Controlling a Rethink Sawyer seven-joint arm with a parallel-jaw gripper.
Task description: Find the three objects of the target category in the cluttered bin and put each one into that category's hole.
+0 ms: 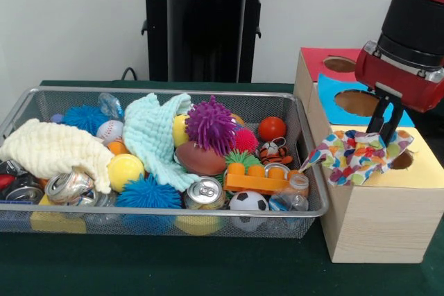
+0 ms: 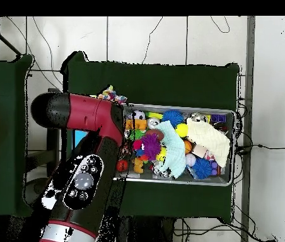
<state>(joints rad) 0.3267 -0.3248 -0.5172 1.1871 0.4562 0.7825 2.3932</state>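
The wire mesh bin [image 1: 313, 207] lies across the table, full of mixed toys, balls and cans; it shows in the overhead view [image 2: 232, 146] too. My gripper [image 1: 383, 132] hangs over the yellow-topped box [image 1: 423, 173] at the right, shut on a crumpled white cloth with a multicoloured dot print [image 1: 355, 155]. The cloth drapes over the box's left edge, next to the round hole [image 1: 402, 160], which it partly covers. In the overhead view the arm hides the box; only the cloth's tip [image 2: 113, 96] shows. I see no other dotted cloth in the bin.
A blue-topped box [image 1: 333, 107] and a red-topped box [image 1: 313, 60], each with a round hole, stand behind the yellow one. In the bin lie a cream cloth [image 1: 52, 149], a mint cloth [image 1: 154, 136], a purple spiky ball [image 1: 210, 124], a toy football [image 1: 200, 159] and cans [image 1: 204, 193].
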